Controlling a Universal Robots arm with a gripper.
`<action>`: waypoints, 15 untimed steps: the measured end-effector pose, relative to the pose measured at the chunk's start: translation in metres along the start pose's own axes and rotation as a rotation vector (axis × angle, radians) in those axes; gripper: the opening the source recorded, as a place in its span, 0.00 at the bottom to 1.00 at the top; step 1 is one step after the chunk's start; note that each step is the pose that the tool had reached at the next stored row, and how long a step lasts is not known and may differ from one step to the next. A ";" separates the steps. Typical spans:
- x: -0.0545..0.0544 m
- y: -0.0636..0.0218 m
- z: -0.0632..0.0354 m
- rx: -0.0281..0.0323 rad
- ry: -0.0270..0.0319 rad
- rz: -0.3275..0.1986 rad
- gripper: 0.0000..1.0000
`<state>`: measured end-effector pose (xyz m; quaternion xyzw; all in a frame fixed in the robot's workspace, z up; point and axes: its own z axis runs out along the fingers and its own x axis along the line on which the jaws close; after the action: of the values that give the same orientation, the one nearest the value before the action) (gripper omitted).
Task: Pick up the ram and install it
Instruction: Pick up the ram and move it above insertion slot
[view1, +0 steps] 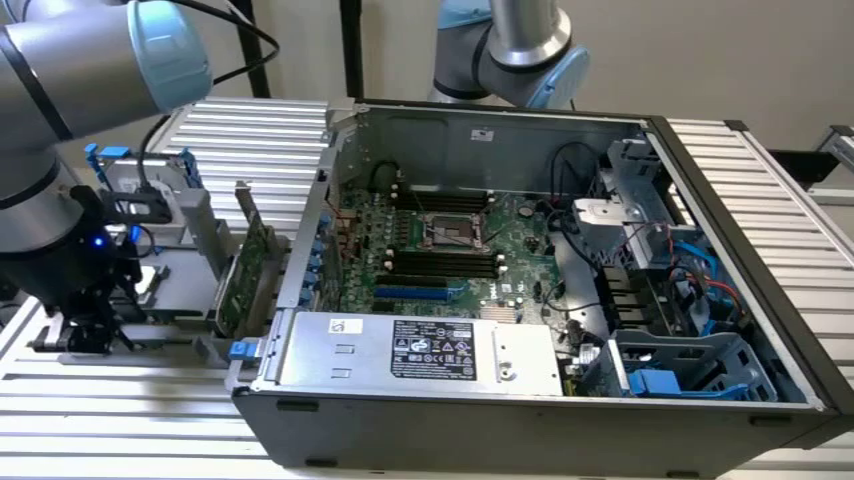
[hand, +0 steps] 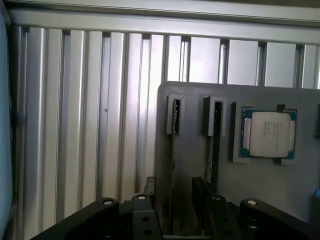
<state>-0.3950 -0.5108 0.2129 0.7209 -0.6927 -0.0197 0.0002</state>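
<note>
gripper (hand: 175, 186): open, low over the gray tray (hand: 280, 185), holding nothing.
ram (hand: 175, 120): on edge in a slot of the gray tray, between the 2 fingers (hand: 200, 190); I see no contact.
2nd stick (hand: 215, 130): in the same tray, just beside 1 finger.
risk: an off-centre squeeze could tilt the ram in its slot or knock the 2nd stick; a shallow grip could let it slip.

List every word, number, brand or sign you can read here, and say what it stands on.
No text can be read well enough to quote.
Black label on the power supply: white print and symbols, too small to read.
White sticker beside it: too small to read.
Processor in the grey tray: faint print on its metal lid, too blurred to read.
</note>
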 end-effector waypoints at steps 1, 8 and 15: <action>0.000 0.0000 0.0017 -0.0001 -0.0020 0.000 1.00; 0.001 -0.0003 0.0121 0.0006 -0.0227 -0.001 1.00; 0.004 -0.0003 0.0171 -0.0003 -0.0441 -0.001 1.00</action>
<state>-0.3950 -0.5148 0.1957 0.7208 -0.6920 -0.0357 -0.0150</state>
